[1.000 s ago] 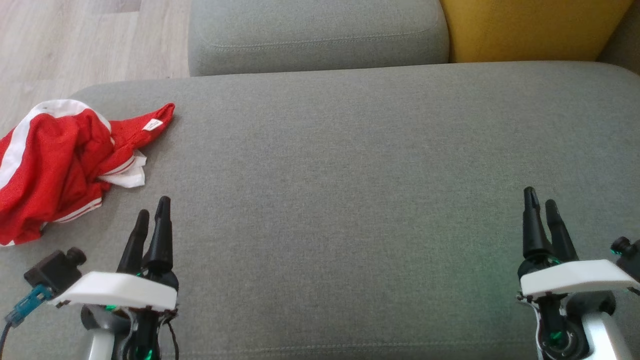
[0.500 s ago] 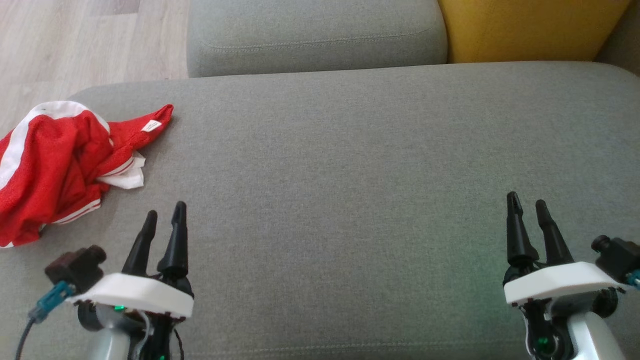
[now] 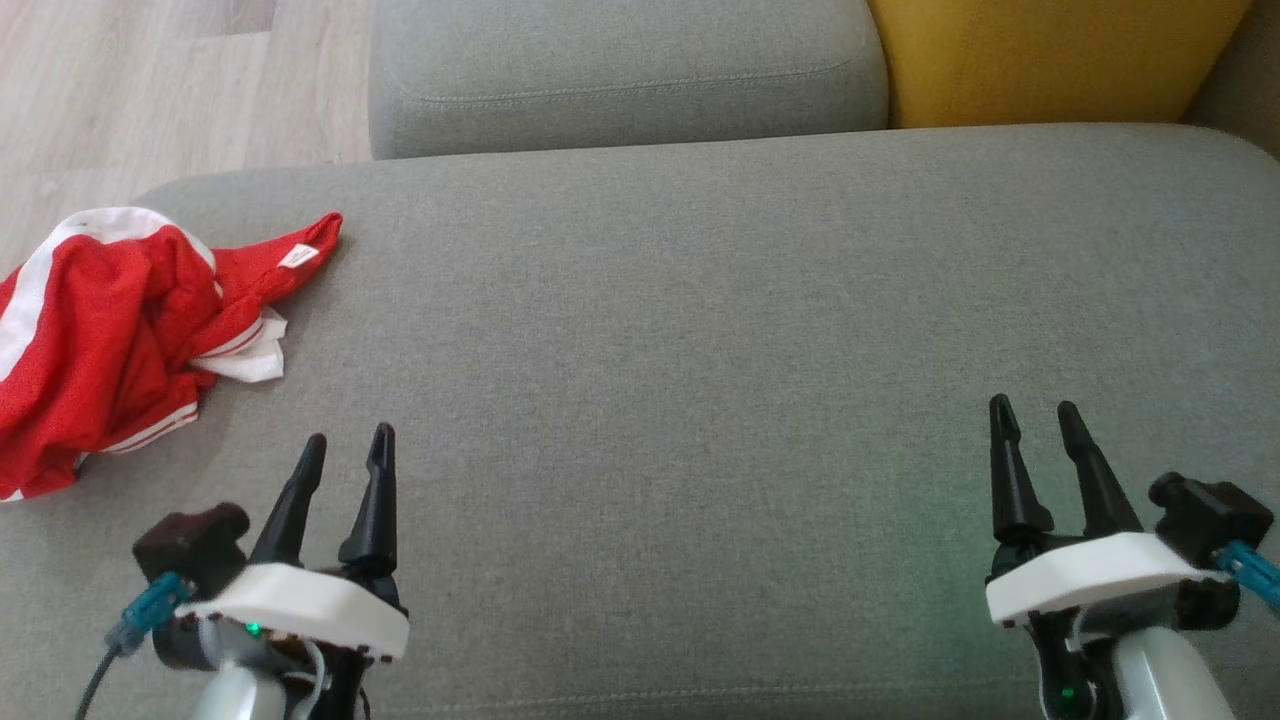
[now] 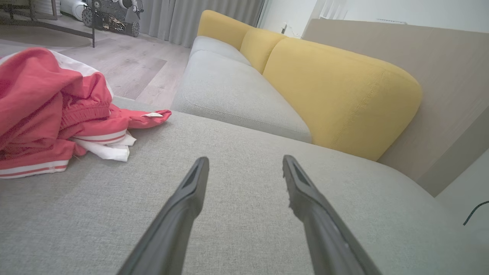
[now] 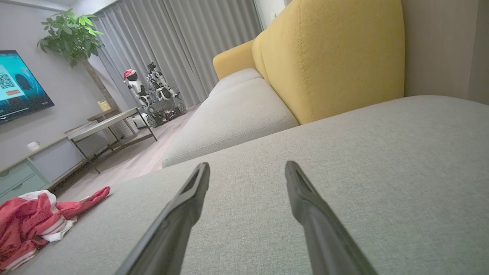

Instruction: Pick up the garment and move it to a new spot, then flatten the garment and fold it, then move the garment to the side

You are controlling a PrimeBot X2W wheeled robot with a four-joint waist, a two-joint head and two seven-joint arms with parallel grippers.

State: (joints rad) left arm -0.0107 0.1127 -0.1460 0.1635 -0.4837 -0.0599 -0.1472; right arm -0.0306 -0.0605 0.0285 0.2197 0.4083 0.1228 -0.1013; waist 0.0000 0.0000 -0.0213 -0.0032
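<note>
Left fingers: my left fingers (image 3: 372, 500) stand apart and hold nothing. They are at the lower left of the head view, with their tips pointing away from me over the grey seat cushion (image 3: 700, 330).
Right fingers: my right fingers (image 3: 1010, 470) are spread just as wide and are also empty. They are at the lower right, over the same cushion and well apart from the left pair.
Contact: I cannot tell whether either pair's tips touch the fabric.
Garment: the red garment (image 3: 100, 330) with white stripes lies crumpled at the cushion's left end. It is ahead and to the left of my left fingers and not touching them. Its left part runs past the edge of the head view.
Garment detail: one red corner with a small white label (image 3: 297, 256) sticks out to the right along the cushion. A white-trimmed fold lies just below that corner.
Left wrist view: the garment sits heaped at the left, beside and beyond my left fingers.
Right wrist view: the garment is small at the lower left, well apart from my right fingers.
Beyond the seat: a second grey cushion (image 3: 620, 70) lies past the far edge. A yellow cushion (image 3: 1050, 60) sits just to its right, and the pale wooden floor (image 3: 150, 90) is at the upper left.
Room: the right wrist view shows grey curtains (image 5: 183, 49), a potted plant (image 5: 72, 34) and a lit screen (image 5: 19, 88).
</note>
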